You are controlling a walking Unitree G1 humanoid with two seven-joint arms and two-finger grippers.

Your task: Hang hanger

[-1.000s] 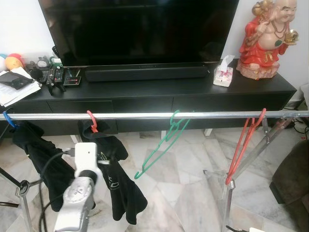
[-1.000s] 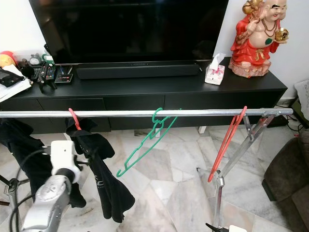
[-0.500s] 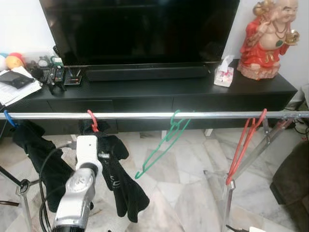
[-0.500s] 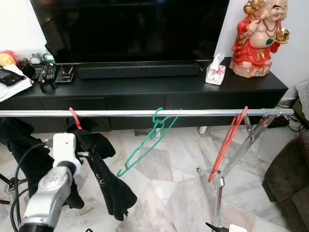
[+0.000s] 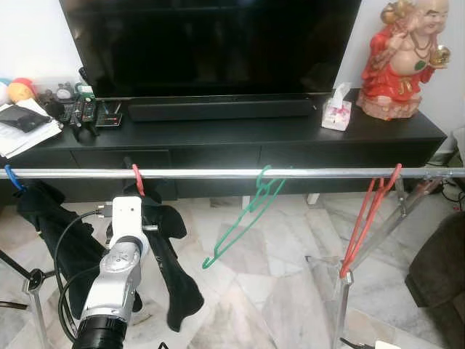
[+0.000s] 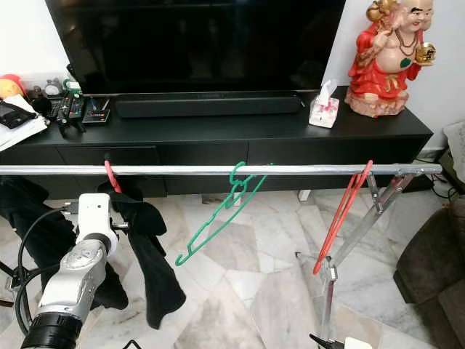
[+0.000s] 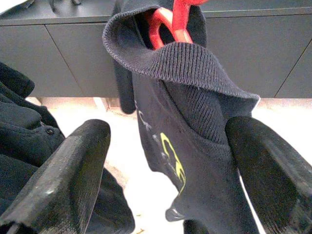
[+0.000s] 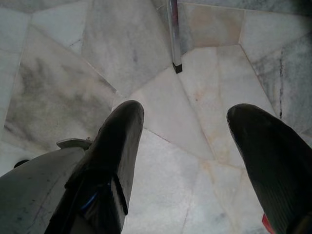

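The red hanger with its dark garment already hooks the rail at left-centre, and the left gripper looks released.

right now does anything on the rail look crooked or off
Yes. The green hanger hangs on the rail sharply tilted, its body swung down toward the robot's left rather than level. The dark garment on the red hanger droops bunched and lopsided beside the open left tool.

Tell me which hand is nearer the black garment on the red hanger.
Left. The left hand is open right at the black garment, whose fabric lies between its fingers. The right hand hangs open over the marble floor, away from the garment.
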